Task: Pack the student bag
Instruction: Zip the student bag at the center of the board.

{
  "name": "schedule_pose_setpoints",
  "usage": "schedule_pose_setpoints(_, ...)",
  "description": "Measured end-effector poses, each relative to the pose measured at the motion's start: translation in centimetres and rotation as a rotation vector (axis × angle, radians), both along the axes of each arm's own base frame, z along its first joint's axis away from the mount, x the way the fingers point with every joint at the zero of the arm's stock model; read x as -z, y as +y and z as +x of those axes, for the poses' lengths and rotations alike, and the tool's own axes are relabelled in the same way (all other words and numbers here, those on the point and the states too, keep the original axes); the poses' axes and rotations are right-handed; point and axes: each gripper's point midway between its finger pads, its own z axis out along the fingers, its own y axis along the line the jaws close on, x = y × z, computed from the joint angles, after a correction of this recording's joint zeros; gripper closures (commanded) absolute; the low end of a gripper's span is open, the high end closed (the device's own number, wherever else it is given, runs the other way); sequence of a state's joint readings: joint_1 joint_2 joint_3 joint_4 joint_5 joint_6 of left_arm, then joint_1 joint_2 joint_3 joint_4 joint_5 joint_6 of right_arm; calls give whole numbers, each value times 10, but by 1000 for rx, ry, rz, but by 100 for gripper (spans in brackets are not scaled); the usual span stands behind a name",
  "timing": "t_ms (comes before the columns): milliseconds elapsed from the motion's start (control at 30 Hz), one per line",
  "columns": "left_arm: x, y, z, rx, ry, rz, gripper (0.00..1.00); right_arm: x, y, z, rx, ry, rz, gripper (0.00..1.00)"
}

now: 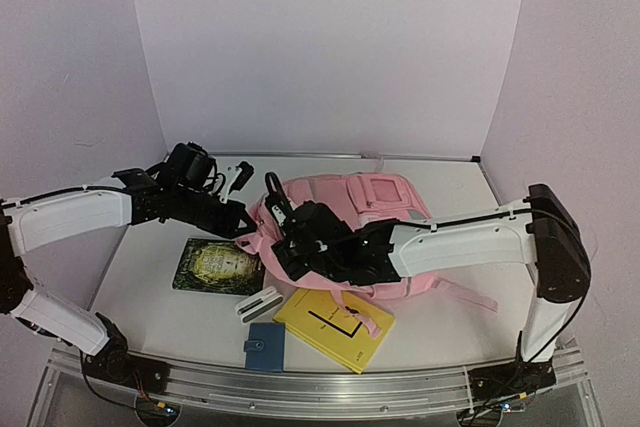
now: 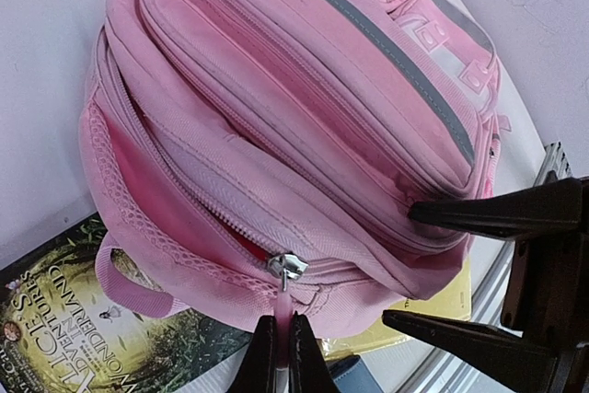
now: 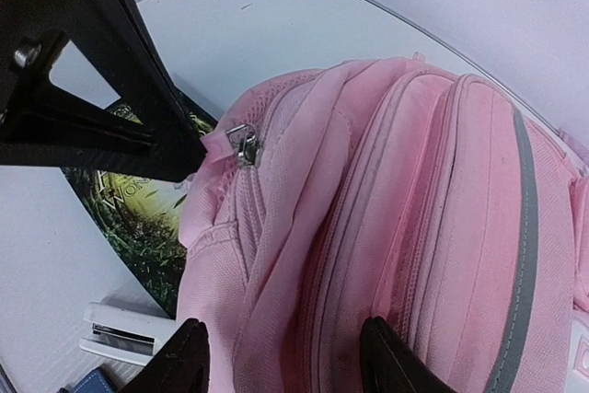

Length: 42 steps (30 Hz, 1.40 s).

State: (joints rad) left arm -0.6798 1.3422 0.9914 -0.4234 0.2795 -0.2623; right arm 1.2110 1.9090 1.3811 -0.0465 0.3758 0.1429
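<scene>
The pink student bag lies flat in the middle of the table, also in the left wrist view and the right wrist view. Its main zip is partly open, with the metal slider at the bag's near-left corner. My left gripper is shut on the slider's pink pull tab; from above it sits at the bag's left edge. My right gripper is open, its fingers either side of the bag's top edge, close beside the left gripper.
A green book lies left of the bag, partly under it. A yellow book, a blue wallet and a small white stapler-like object lie in front. White walls enclose the back and sides.
</scene>
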Motion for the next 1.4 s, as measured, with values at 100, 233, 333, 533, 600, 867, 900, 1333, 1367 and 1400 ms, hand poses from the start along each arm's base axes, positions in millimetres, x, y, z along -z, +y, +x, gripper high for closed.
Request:
schedule_pose_setpoints(100, -1, 1, 2, -11, -7, 8, 100, 0, -1, 3, 26, -30, -24, 80)
schedule_pose_setpoints(233, -2, 4, 4, -26, -14, 27, 100, -3, -3, 4, 58, -62, -34, 100)
schedule_pose_setpoints(333, -5, 6, 5, -36, -18, 41, 100, -10, -6, 2, 71, -82, -16, 100)
schedule_pose_setpoints(533, -21, 7, 20, -71, -51, 49, 100, -35, -29, -11, 53, -90, 37, 100)
schedule_pose_setpoints(600, -25, 10, 28, -88, -57, 43, 100, -45, -39, -19, 32, -82, 61, 100)
schedule_pose_setpoints(867, -20, 18, 60, -104, -15, 10, 100, -72, -74, -51, -49, -43, 140, 100)
schedule_pose_setpoints(900, -16, 18, 64, -104, -4, 4, 100, -74, -78, -54, -54, -39, 146, 100)
schedule_pose_setpoints(1333, 1, 7, 77, -32, 76, -114, 100, -81, -119, -67, 11, 22, 217, 41)
schedule_pose_setpoints(1367, 2, 8, 74, -32, 79, -115, 100, -85, -120, -67, 22, 24, 237, 34)
schedule_pose_setpoints(1400, 3, 10, 71, -31, 83, -116, 100, -89, -121, -66, 35, 29, 257, 28)
